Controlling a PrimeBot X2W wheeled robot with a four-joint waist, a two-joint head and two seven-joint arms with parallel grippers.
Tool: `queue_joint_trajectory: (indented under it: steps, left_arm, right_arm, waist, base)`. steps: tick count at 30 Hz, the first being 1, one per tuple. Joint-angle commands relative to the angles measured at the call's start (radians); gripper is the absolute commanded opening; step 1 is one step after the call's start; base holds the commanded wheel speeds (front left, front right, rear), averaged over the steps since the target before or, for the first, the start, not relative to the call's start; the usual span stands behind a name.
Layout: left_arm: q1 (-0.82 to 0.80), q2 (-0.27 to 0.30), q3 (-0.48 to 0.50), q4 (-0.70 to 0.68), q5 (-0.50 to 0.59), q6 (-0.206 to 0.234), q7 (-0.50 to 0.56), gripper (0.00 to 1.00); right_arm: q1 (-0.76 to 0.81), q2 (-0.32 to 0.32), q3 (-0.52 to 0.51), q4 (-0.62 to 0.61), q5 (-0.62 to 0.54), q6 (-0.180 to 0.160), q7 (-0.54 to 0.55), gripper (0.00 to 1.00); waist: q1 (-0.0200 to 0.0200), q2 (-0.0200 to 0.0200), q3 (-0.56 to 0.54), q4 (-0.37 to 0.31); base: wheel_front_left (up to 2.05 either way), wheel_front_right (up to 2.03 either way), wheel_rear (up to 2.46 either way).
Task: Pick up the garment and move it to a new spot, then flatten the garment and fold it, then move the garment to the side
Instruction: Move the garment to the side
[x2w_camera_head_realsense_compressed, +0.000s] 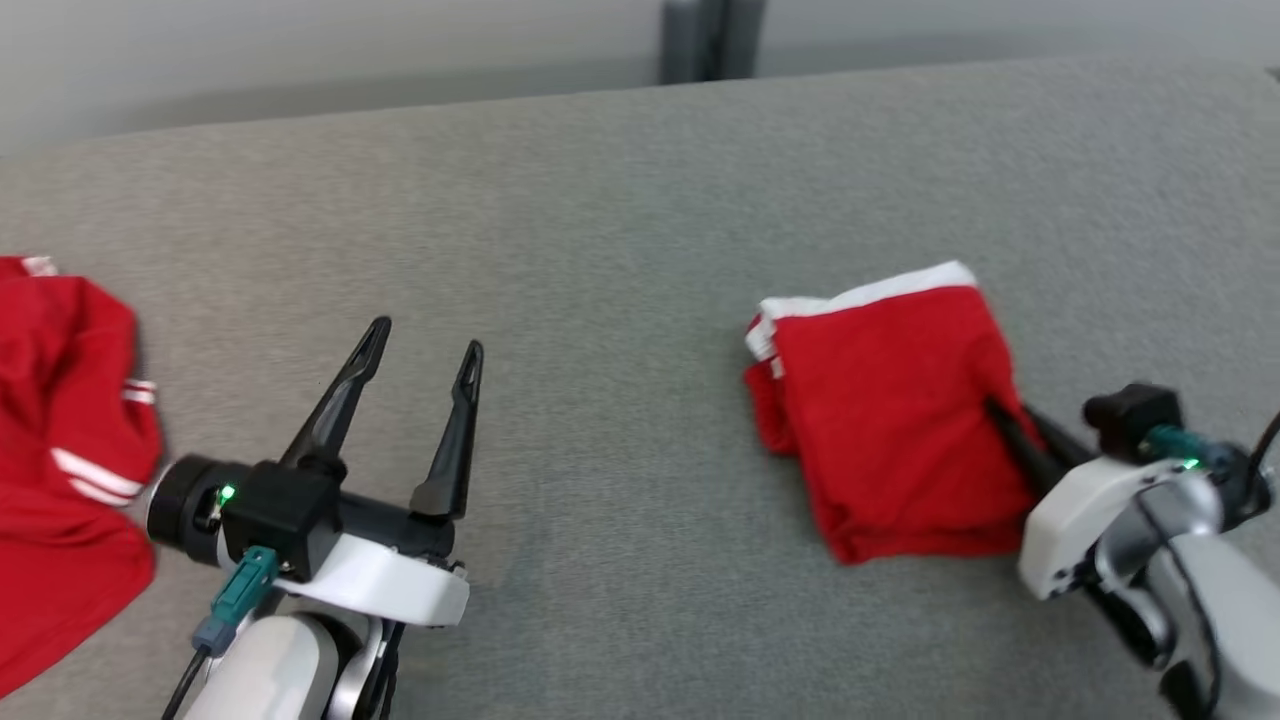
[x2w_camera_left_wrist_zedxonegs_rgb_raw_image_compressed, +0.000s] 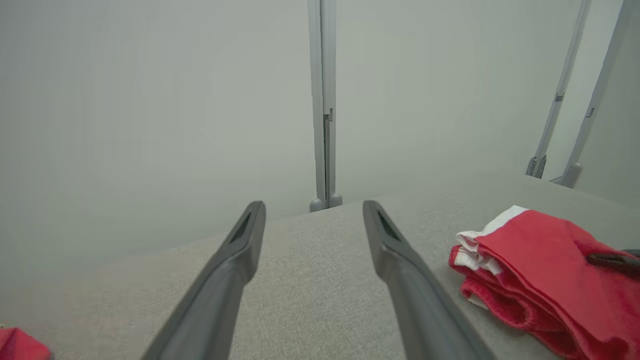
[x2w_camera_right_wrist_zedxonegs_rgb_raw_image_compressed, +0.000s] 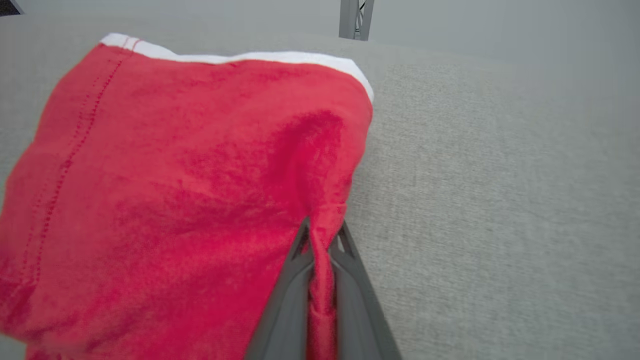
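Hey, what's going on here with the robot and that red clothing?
The robot's right claw is shut on the right edge of a folded red garment lying on the grey surface, pinching a ridge of cloth. Its left claw is open and holds nothing. At the far left lies a second red garment, crumpled.

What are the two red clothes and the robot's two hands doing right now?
folded garment: folded, right edge pinched.
crumpled garment: rumpled, lying loose at the left.
left gripper: open, empty.
right gripper: shut on the folded garment.
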Motion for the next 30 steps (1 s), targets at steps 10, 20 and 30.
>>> queue_joint_trajectory:
  steps: [10,20,30]
  left_arm:
    - [-0.169,0.049,-0.061,-0.132,0.077,-0.052,0.089,1.00]
    - [-0.254,0.061,-0.085,-0.228,0.105,-0.070,0.134,1.00]
    - [-0.270,0.083,-0.083,-0.259,0.111,-0.067,0.158,1.00]
  right_arm:
    - [-0.284,-0.246,-0.015,0.219,0.025,0.000,-0.108,0.00]
    - [-0.470,-0.296,-0.136,0.438,-0.020,0.000,-0.170,0.00]
    - [-0.557,-0.273,-0.253,0.512,-0.099,0.000,-0.204,1.00]
  waist:
    - [0.0000,-0.0001,0.253,-0.164]
    - [0.0000,-0.0001,0.367,-0.149]
    - [0.0000,-0.0001,0.411,-0.156]
  base:
    - [0.00,0.00,0.00]
    - [0.00,0.00,0.00]
    - [0.00,0.00,0.00]
